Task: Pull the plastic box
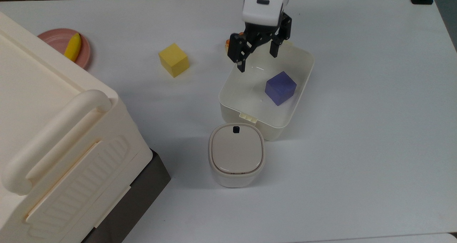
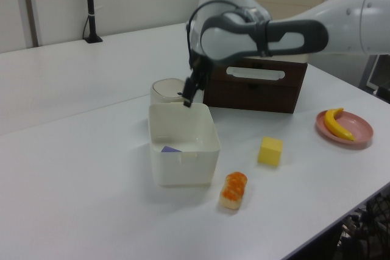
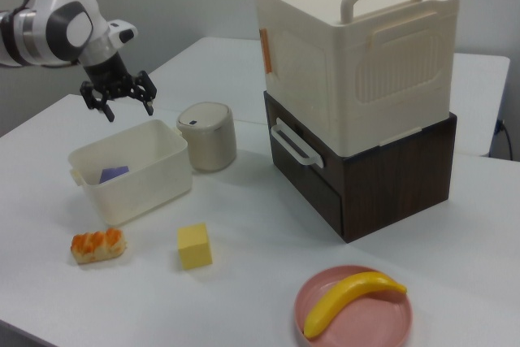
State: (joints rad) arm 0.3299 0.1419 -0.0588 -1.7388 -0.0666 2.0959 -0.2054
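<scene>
Fingers [image 1: 241, 61] are spread wide apart and nothing is held between them; the gripper [image 1: 257, 56] is seen lifted clear above the plastic box [image 1: 257, 120], over its far-left corner in the top view. No contact with the rim is visible in the right view, where the gripper [image 3: 119, 100] hangs above and behind the tub [image 3: 154, 184].

The plastic box is sat on the white surface [image 1: 357, 128], open-topped, with a purple cube [image 1: 281, 88] resting inside toward the top view's right. Its near short side is almost touching the small lidded canister [image 1: 236, 155]. A pastry [image 2: 233, 189] lies just beside the far end, and a yellow cube [image 1: 173, 60] is placed well to the top view's left.

The pull is judged to be either finished or interrupted; from this pose it cannot be told which.

Risks from here: if the wall is re-engaged and the box is drawn further toward the canister, the canister is likely to be shoved or tipped, given how little gap is left. If one finger is lowered onto the rim rather than inside it, the light tub may be tilted and the purple cube slid about. A descent too far left may nudge the pastry.
</scene>
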